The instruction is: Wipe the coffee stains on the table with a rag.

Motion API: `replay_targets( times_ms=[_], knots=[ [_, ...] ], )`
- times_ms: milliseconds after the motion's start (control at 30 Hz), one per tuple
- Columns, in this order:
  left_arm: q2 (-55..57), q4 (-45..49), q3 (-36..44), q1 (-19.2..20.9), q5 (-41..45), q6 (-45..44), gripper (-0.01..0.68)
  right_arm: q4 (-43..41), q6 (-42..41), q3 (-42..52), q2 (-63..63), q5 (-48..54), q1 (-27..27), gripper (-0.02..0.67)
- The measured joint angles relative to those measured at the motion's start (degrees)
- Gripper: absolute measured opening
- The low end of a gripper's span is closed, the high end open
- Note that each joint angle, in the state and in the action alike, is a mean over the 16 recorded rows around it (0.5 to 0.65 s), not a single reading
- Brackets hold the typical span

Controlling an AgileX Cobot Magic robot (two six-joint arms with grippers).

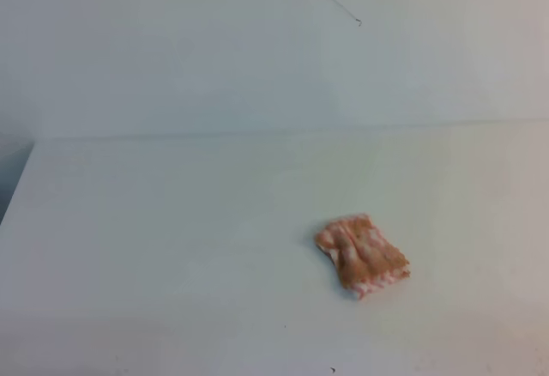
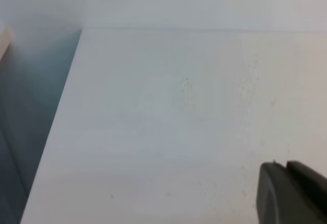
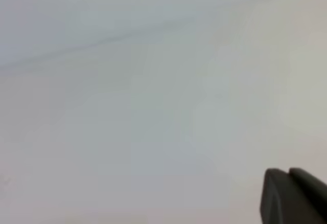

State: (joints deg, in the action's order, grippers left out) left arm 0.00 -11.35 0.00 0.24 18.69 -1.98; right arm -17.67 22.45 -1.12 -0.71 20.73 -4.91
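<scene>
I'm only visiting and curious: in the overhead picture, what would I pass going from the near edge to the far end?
Bare white table → crumpled orange-pink rag → more bare tabletop → the table's far edge → pale wall. No coffee puddle shows.

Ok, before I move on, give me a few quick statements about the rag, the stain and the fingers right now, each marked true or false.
1. The rag lies on the table with no arm touching it. True.
2. A brown puddle sits beside the rag in the exterior high view. False: no puddle is visible on the table in any view.
3. The right gripper holds the rag. False: its fingers are together with nothing between them, over bare table.
4. The rag is crumpled, orange-pink with pale mottling. True.
5. The left gripper hovers directly over the rag. False: the left wrist view shows only bare table below its fingers.
</scene>
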Motion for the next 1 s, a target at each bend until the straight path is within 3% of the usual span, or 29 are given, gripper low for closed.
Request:
replay_targets(
  times_ms=[467,1000],
  knots=[
    [0.0,0.0,0.0,0.0,0.0,0.0,-0.001,1.2,1.2,1.7,-0.2,-1.1,-6.3,-0.002],
    [0.0,0.0,0.0,0.0,0.0,0.0,-0.001,1.3,1.1,1.4,0.2,-0.9,-6.9,-0.002]
  ],
)
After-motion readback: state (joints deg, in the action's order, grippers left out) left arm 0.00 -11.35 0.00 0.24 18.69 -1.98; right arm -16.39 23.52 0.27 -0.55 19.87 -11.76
